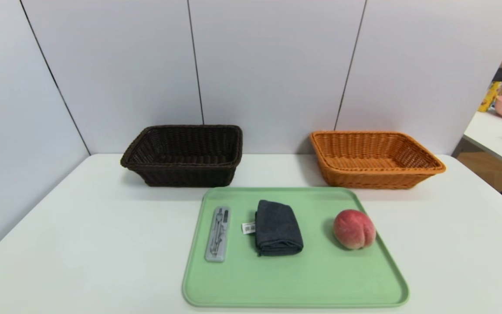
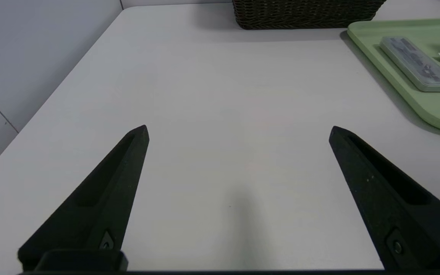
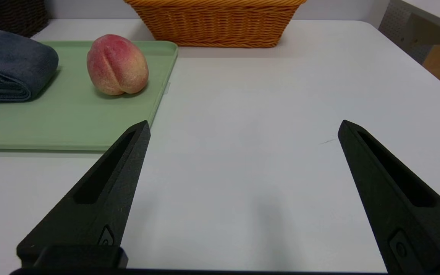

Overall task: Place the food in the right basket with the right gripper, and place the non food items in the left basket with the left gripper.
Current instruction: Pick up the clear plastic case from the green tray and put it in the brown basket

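You are starting with nothing sorted: the peach (image 1: 354, 229) is sitting near the right edge of the green tray (image 1: 294, 288), the folded cloth (image 1: 278, 227) is lying mid-tray, and the clear case (image 1: 218, 233) is lying by the tray's left edge with its long axis running front to back. Both baskets are standing along the table's (image 1: 81, 244) far edge, the dark basket (image 1: 184, 153) toward the left, the orange basket (image 1: 373, 158) toward the right. Your right gripper (image 3: 243, 128) is hovering over bare table off the tray's right edge, fingers (image 3: 109, 191) spread wide and holding nothing; the peach is lying ahead of it and off toward the tray, so the reach is likely going forward and inward, and this arm is the nearer one. The orange basket is waiting just beyond the peach, with open table between. Your left gripper (image 2: 239, 130) is hovering likewise off the tray's left edge, fingers (image 2: 101, 198) wide and empty, the case lying ahead and inward. Mind the tray's raised rim as you are coming in low.
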